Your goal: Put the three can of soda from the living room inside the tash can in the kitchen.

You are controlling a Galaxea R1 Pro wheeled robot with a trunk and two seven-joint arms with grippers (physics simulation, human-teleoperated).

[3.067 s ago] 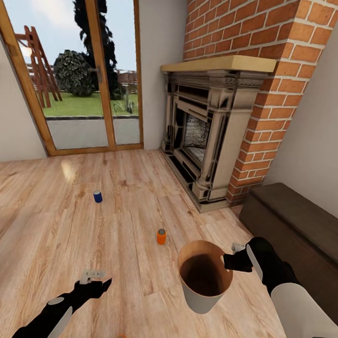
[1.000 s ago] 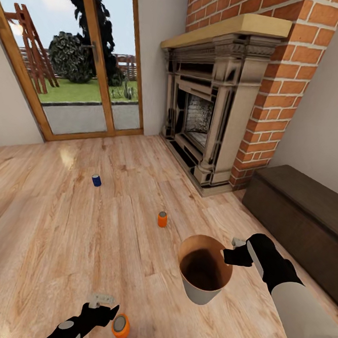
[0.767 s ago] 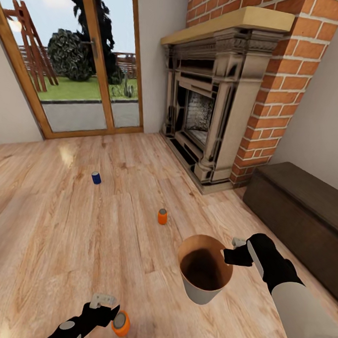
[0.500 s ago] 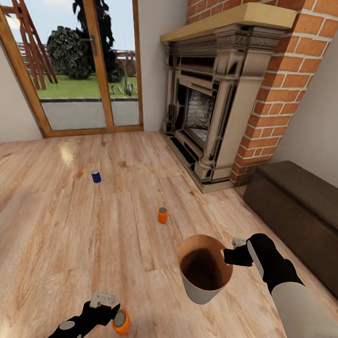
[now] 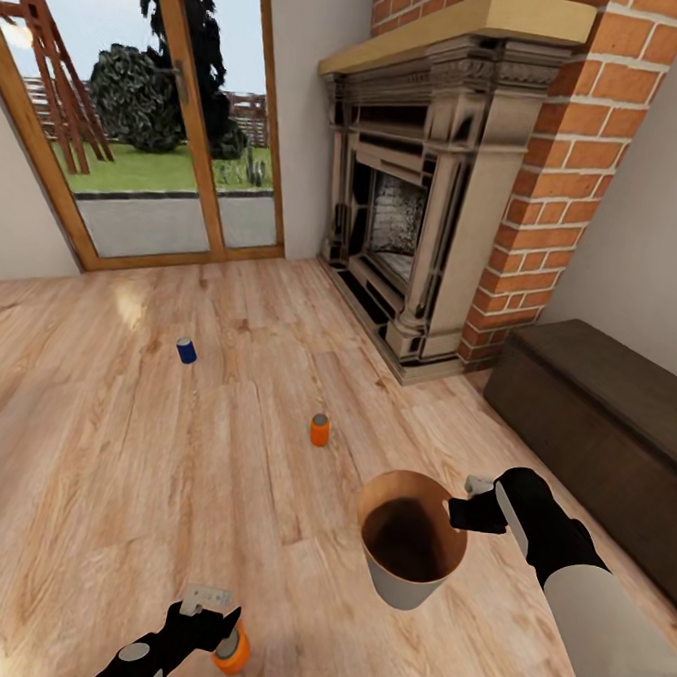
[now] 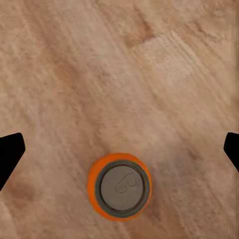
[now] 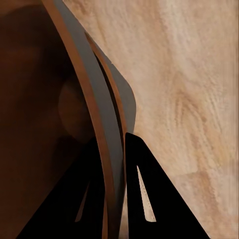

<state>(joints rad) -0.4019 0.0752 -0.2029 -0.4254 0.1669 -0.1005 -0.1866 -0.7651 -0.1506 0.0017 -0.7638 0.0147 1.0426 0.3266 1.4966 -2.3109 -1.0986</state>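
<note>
An orange can of soda (image 5: 229, 651) stands upright on the plank floor at the bottom of the head view, just right of my left gripper (image 5: 209, 616). The left wrist view looks straight down on its silver top (image 6: 120, 185). My left gripper (image 6: 119, 149) is open, its dark fingertips (image 6: 10, 155) wide apart and clear of the can. A second orange can (image 5: 319, 430) and a dark blue can (image 5: 185, 350) stand farther off on the floor. My right gripper (image 5: 465, 513) is shut on the rim of the tash can (image 5: 403, 591), held above the floor; its fingers (image 7: 144, 189) pinch the wall (image 7: 94, 114).
This is the living room: an ornate dark fireplace (image 5: 416, 213) with a red brick chimney (image 5: 581, 143) ahead right, a dark low bench (image 5: 594, 424) along the right wall, and wood-framed glass doors (image 5: 150, 137) at the back left.
The head view has shifted, so the far cans sit higher in the picture. My left gripper has come back beside the near orange can. The right gripper still holds the bin.
</note>
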